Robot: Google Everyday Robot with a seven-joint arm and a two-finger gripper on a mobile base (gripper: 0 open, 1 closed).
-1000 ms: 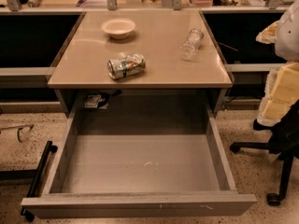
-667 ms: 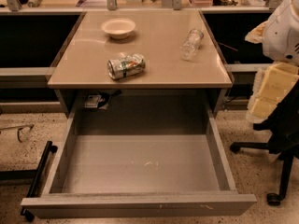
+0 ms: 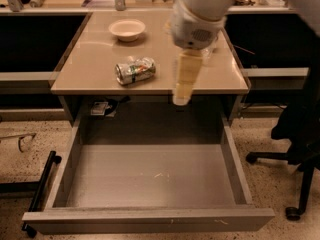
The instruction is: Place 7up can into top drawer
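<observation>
The 7up can, dented silver with green and white markings, lies on its side on the tan tabletop, left of centre near the front edge. The top drawer is pulled wide open below the table and its grey bottom is bare. My gripper hangs from the white arm over the table's front edge, to the right of the can and apart from it, above the back of the drawer. The plastic bottle is hidden behind my arm.
A shallow white bowl stands at the back of the table. A black office chair is to the right of the drawer. A black bar lies on the floor to the left.
My arm has swung in from the right edge of the view to the middle, over the table's front edge. The can, bowl and drawer have not moved.
</observation>
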